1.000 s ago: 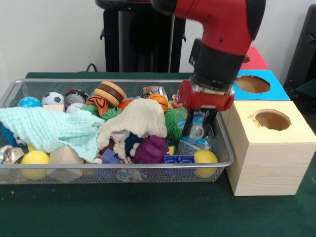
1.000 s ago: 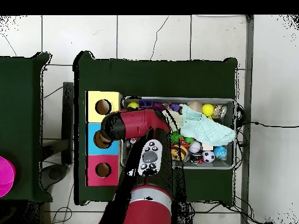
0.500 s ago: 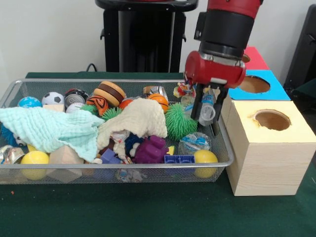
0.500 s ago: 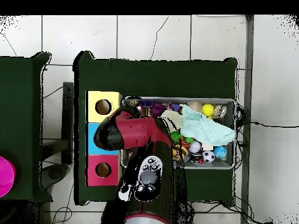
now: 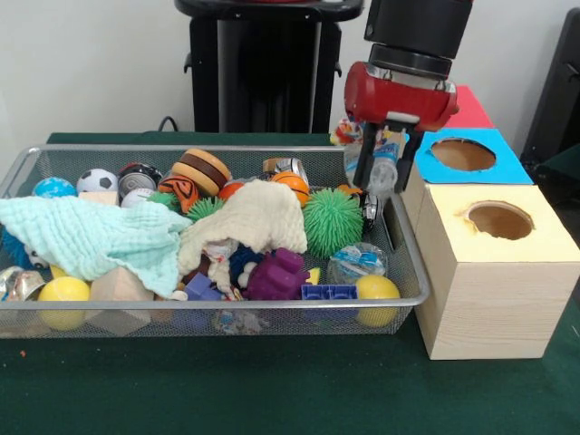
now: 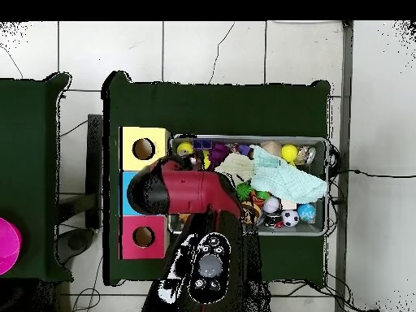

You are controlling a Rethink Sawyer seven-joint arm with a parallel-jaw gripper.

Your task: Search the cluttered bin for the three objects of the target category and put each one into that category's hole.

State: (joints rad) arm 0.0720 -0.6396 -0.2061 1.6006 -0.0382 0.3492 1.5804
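The hand grips a small clear bottle, raised above the wire bin's right end beside three holed boxes: yellow, blue, red. The bin holds two cloths, balls and toys.

Red arm over bin's box-side end.

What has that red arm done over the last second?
The pincer rose out of the wire bin, carrying a small clear plastic bottle up beside the blue box. The green spiky ball, cloths and other toys stayed put.
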